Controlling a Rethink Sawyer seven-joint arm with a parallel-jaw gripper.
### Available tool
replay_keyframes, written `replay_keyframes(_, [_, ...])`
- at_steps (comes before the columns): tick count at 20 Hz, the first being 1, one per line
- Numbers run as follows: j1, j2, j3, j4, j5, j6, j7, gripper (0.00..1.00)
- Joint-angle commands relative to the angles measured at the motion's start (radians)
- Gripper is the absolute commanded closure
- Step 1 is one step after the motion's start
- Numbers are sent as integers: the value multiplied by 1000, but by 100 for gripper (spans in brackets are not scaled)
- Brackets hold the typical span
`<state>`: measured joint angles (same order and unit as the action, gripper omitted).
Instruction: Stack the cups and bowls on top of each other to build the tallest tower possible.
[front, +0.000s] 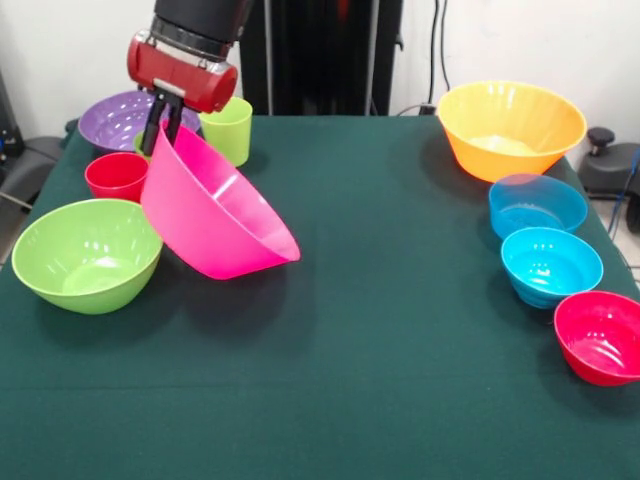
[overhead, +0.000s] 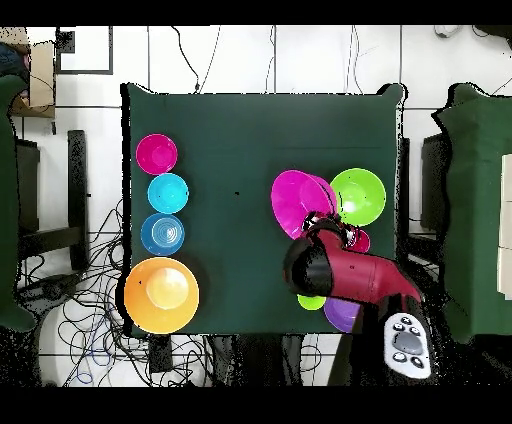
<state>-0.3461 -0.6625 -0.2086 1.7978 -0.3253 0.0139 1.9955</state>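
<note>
The gripper (front: 166, 130) pinches the rim of the big pink bowl (front: 215, 210), its jaws closed on it. The bowl hangs tipped below the jaws, leaning over the green table (front: 380, 330). Close beside the jaws sit the small red cup (front: 116, 175), the lime cup (front: 229, 130) and the purple bowl (front: 118, 120).

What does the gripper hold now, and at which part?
The gripper holds the large pink bowl by its upper rim; the bowl hangs tilted.
</note>
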Motion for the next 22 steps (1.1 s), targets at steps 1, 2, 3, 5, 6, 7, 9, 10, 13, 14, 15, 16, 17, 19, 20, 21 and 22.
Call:
replay_keyframes(1, [-52,-30,264,70,-37,144,-26,100])
replay_keyframes(2, [-59,-31,273,74,-39,145,-26,100])
replay_keyframes(3, [-62,-33,279,78,-41,143,-24,100])
replay_keyframes(5, [-66,-36,287,83,-43,145,-21,100])
replay_keyframes(6, [-68,-37,290,84,-44,147,-21,100])
replay_keyframes(7, [-66,-38,290,84,-44,148,-20,100])
replay_keyframes(9, [-62,-41,289,85,-46,148,-17,100])
replay_keyframes(10, [-60,-42,288,86,-46,147,-15,100])
replay_keyframes(13, [-67,-49,305,98,-38,151,-9,100])
replay_keyframes(14, [-81,-52,325,108,-32,155,-9,100])
replay_keyframes(15, [-105,-53,355,121,-25,163,-12,100])
replay_keyframes(16, [-129,-55,386,135,-18,170,-14,100])
replay_keyframes(17, [-160,-54,424,151,-13,178,-19,100])
replay_keyframes(19, [-205,-47,480,172,-2,195,-25,100])
replay_keyframes(20, [-222,-43,500,178,1,201,-28,100])
replay_keyframes(21, [-236,-38,518,182,1,206,-30,100])
replay_keyframes(22, [-246,-35,530,185,0,209,-31,100])
